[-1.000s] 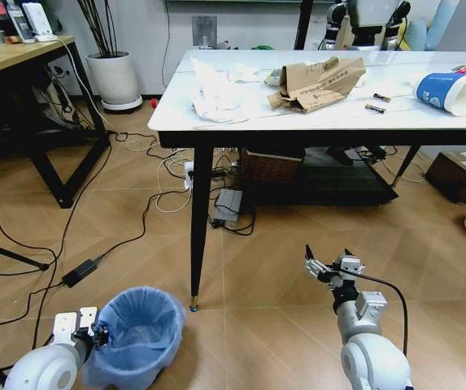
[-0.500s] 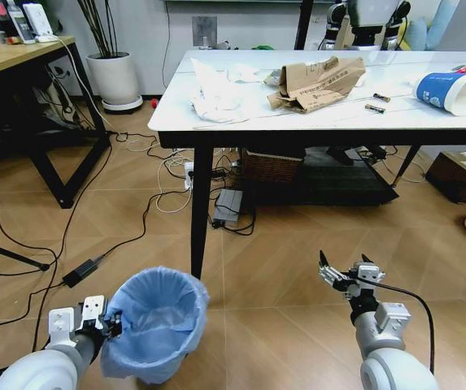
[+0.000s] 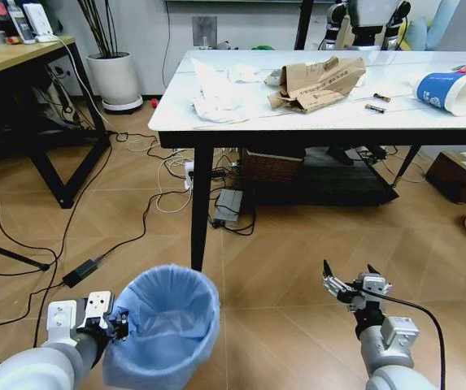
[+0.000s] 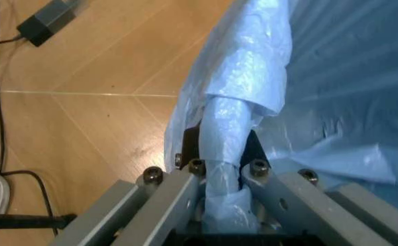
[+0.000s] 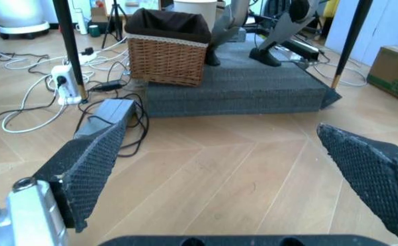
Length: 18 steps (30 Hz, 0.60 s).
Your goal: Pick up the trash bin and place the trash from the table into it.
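Note:
The trash bin (image 3: 167, 321), lined with a crinkled light-blue bag, hangs tilted at the lower left, clear of the floor. My left gripper (image 3: 117, 323) is shut on its rim; the left wrist view shows the bag's edge (image 4: 226, 154) pinched between the fingers. On the marble table (image 3: 233, 122) lie crumpled white tissues (image 3: 216, 96), a torn brown cardboard box (image 3: 318, 81), a blue-and-white paper cup (image 3: 454, 91) on its side and two small batteries. My right gripper (image 3: 349, 278) is open over the bare floor, well below the table.
Cables and a power strip (image 3: 227, 205) trail under the table beside a wicker basket (image 5: 166, 46) and a dark platform (image 5: 240, 84). A yellow desk (image 3: 21, 53) and white plant pot (image 3: 115, 77) stand at the left. A cardboard box (image 3: 460, 175) sits far right.
The left gripper has lifted the trash bin higher and carried it slightly right. The right arm has drawn back and lower toward the frame's bottom, still open.

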{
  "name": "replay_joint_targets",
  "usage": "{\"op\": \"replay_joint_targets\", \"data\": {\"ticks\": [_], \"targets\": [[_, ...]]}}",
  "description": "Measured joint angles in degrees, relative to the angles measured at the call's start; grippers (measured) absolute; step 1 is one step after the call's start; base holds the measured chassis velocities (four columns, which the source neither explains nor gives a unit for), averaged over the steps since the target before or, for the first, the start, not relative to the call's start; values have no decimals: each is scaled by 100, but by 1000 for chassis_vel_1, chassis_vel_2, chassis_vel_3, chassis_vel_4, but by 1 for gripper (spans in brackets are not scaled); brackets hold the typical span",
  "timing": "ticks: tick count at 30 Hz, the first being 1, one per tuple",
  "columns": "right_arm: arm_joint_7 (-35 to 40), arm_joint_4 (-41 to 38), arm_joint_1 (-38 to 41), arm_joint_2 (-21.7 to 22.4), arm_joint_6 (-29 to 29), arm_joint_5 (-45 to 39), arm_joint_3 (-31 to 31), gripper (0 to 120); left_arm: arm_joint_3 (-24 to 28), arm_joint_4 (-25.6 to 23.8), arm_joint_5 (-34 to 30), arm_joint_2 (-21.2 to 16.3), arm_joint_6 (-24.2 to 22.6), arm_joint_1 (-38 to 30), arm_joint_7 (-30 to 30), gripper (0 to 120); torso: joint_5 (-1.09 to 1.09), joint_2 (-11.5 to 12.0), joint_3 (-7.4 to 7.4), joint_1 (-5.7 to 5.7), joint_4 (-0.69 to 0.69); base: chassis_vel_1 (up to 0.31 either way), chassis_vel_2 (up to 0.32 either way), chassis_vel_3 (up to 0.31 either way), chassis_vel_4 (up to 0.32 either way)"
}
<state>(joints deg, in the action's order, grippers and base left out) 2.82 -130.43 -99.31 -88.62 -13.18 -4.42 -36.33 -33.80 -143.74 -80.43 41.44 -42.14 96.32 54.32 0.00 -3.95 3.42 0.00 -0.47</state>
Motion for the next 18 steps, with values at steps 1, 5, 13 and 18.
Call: {"op": "replay_joint_targets", "data": {"ticks": [1,5,13,18], "targets": [[-2,-24,-27,-17,1,19,-3,100,35,6,-89,9,0,-70,1,0,0,0,0,0,0,0,0,0,0],[-8,-70,-92,-57,2,70,-8,100,203,16,-148,35,0,-414,-145,0,-1,0,0,0,-1,0,0,0,0],[-46,-98,-150,-87,15,154,36,100,442,33,38,-83,1,-916,-570,0,0,0,0,0,1,0,0,0,0],[-49,-90,-173,-104,25,173,36,100,730,37,3,-140,1,-1020,-613,0,0,0,0,0,-1,0,0,0,0]]}}
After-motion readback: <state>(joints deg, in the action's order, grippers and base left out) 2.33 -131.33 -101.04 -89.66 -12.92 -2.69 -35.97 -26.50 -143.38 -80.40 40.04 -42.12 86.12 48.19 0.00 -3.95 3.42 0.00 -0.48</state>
